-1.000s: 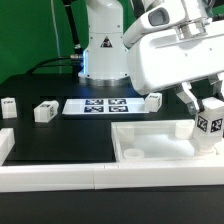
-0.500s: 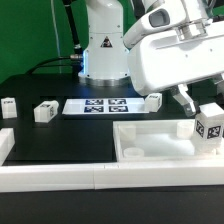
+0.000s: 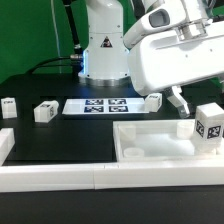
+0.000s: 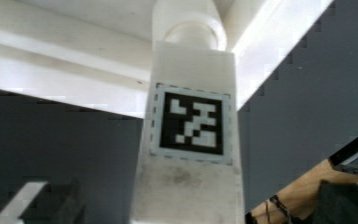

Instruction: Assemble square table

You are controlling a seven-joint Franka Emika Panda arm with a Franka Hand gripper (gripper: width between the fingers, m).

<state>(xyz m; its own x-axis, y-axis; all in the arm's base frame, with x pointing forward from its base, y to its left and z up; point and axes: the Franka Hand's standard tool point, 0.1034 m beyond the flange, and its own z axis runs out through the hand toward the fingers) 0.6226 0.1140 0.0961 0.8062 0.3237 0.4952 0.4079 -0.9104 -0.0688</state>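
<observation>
1. The leg [image 3: 208, 128] stands upright, its long axis vertical. It sits at the corner of the table top [image 3: 150, 152] on the exterior view's right, with its lower end inside the raised rim. We cannot tell whether it is seated in a socket.
2. It is a short white post with flat faces. A black-and-white square tag sits on the face turned to the exterior camera, and in the wrist view one end narrows to a rounded tip.
3. The gripper [image 4: 176, 205] is released. In the wrist view we see a gap on each side of the leg, and in the exterior view a grey finger [image 3: 181, 98] stands apart from it.
4. The table top is white and lies flat on the black table [image 3: 40, 138], just behind the border wall [image 3: 60, 172].
5. Further back lies the marker board [image 3: 97, 105]. A second leg [image 3: 152, 100] is just beside it, while a third leg [image 3: 44, 112] and a fourth leg [image 3: 8, 107] lie toward the exterior view's left, all resting on the black table.
</observation>
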